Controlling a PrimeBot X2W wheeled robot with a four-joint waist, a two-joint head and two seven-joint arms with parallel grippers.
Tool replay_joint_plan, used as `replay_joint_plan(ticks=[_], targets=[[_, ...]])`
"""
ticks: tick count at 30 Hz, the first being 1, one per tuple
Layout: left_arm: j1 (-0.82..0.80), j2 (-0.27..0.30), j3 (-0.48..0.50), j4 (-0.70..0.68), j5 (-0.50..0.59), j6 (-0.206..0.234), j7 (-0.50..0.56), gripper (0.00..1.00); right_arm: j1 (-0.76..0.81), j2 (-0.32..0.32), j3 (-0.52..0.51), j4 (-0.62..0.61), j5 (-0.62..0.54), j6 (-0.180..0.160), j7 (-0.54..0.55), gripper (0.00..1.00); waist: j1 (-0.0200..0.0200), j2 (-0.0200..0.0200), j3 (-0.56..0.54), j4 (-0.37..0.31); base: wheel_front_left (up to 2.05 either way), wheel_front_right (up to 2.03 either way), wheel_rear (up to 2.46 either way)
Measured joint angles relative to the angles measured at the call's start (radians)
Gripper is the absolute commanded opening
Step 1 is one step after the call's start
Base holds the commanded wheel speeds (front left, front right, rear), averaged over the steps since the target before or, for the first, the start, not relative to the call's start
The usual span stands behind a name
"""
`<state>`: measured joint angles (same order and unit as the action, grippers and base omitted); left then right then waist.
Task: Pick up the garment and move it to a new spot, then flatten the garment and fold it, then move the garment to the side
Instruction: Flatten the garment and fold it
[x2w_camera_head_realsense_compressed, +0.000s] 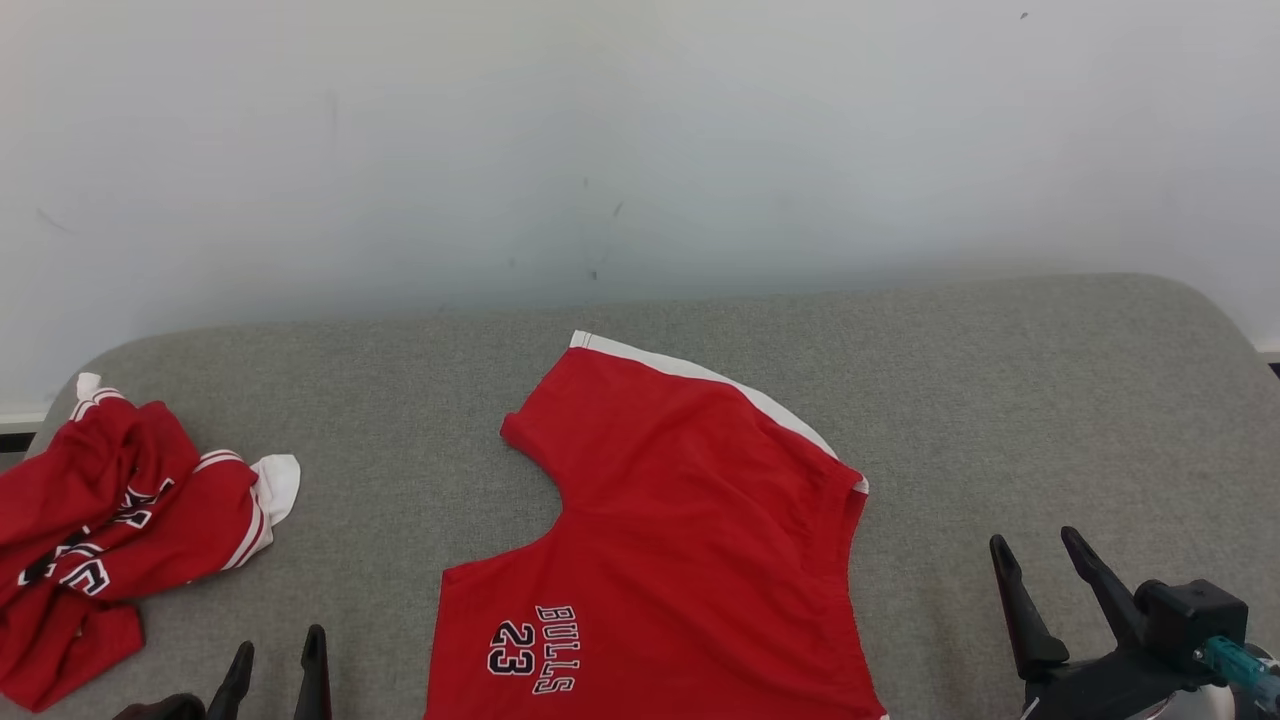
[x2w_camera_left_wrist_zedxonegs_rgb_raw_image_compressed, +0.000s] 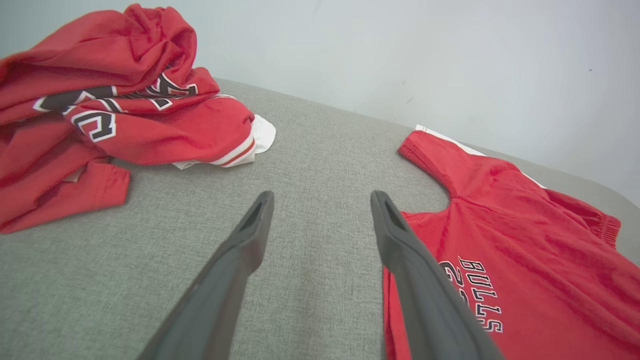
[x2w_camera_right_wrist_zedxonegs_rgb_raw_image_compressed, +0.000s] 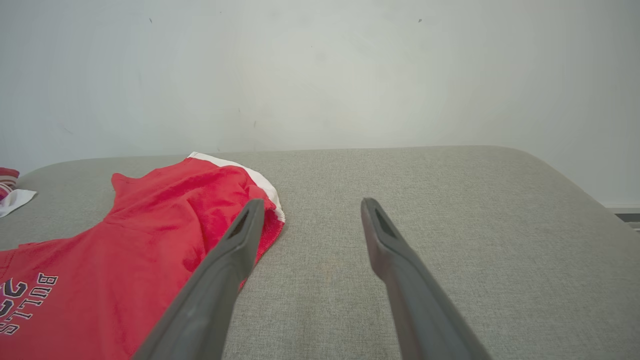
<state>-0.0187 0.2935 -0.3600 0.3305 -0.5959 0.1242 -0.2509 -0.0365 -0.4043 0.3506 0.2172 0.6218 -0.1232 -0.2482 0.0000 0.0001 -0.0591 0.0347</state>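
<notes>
- Heap (x2w_camera_head_realsense_compressed: 110, 520) of crumpled red-and-white cloth sits at the far left of the grey pad (x2w_camera_head_realsense_compressed: 1000, 400), close to its edge, with dark lettering showing in the folds.
- Left gripper (x2w_camera_head_realsense_compressed: 280, 642) is at the lower left, between heap and jersey. Its jaws are spread wide and hold nothing (bare pad lies between the fingers in its wrist view).
- Jersey (x2w_camera_head_realsense_compressed: 680, 540) lies in the middle of the pad, well apart from the heap. It is spread mostly flat. It is red, with a white band along its far right edge and "BULLS 23" printed sideways near its left side. Its near end runs past the bottom of the head view.
- Right gripper (x2w_camera_head_realsense_compressed: 1034, 540) is at the lower right, beside the jersey's right edge, with its jaws spread wide and empty. In its wrist view one finger overlaps the jersey's corner, but I cannot tell whether it touches.
- Wall (x2w_camera_head_realsense_compressed: 640, 150), pale and lightly scuffed, rises behind the pad.
</notes>
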Motion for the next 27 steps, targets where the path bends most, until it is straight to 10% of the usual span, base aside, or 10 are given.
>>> replay_joint_plan(ticks=[27], targets=[[0.015,-0.017,0.020,-0.045,0.159,0.000,-0.001,1.00,0.028,0.073,-0.072,-0.030,-0.071,0.027,-0.007,1.00,0.0000,-0.0001,0.007,0.002,0.00,0.00,0.00]])
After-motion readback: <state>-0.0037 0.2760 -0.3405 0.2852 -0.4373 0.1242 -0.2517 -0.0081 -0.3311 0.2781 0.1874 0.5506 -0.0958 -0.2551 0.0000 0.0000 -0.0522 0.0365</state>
